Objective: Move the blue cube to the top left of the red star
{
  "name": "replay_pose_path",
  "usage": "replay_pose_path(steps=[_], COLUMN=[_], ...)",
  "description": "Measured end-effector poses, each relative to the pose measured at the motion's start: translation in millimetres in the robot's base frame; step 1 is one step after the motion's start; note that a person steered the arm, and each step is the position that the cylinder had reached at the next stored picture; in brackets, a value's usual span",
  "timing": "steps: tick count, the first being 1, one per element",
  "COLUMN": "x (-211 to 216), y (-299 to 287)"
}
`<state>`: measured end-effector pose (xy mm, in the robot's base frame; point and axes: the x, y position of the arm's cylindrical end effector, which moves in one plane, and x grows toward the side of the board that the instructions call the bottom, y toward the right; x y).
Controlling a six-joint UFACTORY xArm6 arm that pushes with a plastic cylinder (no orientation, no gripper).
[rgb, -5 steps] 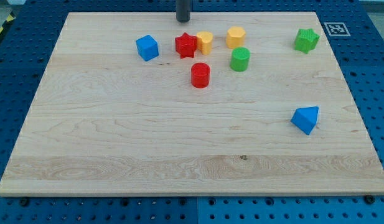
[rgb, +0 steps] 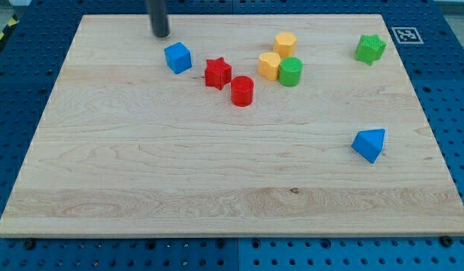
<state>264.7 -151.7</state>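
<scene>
The blue cube (rgb: 178, 57) sits on the wooden board (rgb: 141, 173) in the upper left part of the view. The red star (rgb: 217, 73) lies just to its right and a little lower, with a small gap between them. My tip (rgb: 162, 34) stands on the board just above and to the left of the blue cube, apart from it. The rod runs up out of the view's top.
A red cylinder (rgb: 242, 90) touches the star's lower right. A yellow block (rgb: 270, 65) touches a green cylinder (rgb: 290, 71); another yellow block (rgb: 285, 44) sits above them. A green star (rgb: 371, 48) is at top right, a blue wedge (rgb: 369, 144) at right.
My tip moved left, from above the red star to above the blue cube. The red star shifted down and left; the yellow block beside it shifted right against the green cylinder.
</scene>
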Motion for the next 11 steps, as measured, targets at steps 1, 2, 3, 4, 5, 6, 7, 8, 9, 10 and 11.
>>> replay_pose_path(steps=[1,2,3,4,5,6,7,8,9,10,11], x=[56.2,69.0,47.1,83.8,135.2,128.8,102.0,102.0,97.5,54.6,42.8], y=[78.6,166.5,93.1,23.7,57.2,127.9,154.0,104.5,36.9,82.0,120.8])
